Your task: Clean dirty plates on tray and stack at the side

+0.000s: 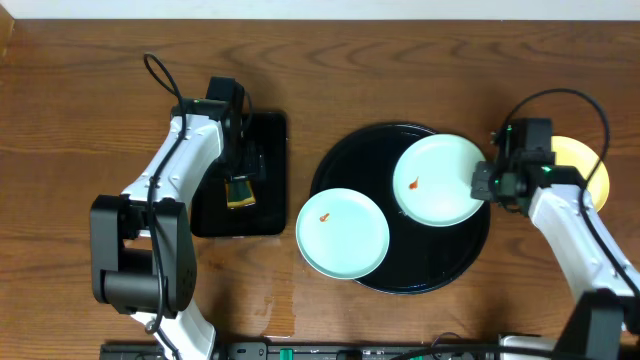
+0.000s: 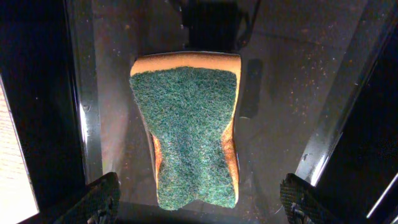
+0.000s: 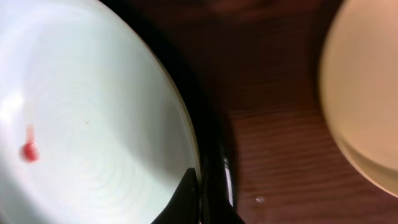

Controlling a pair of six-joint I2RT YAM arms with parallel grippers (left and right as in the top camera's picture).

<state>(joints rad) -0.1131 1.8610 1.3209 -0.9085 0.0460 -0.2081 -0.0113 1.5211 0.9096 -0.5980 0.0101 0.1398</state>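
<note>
Pinching the rim of the smeared mint round plate (image 1: 440, 185) on the glossy round black tray (image 1: 410, 278) with the right gripper (image 1: 488, 183), hovering the wide-open left gripper (image 2: 202, 202) over the green scrub sponge (image 2: 186, 124), probably needing a grab next.

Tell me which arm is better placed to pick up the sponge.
Left. The left gripper hangs open over the sponge in the small tray, a finger on each side. The right gripper is shut at a plate rim on the round tray, far away.
</note>
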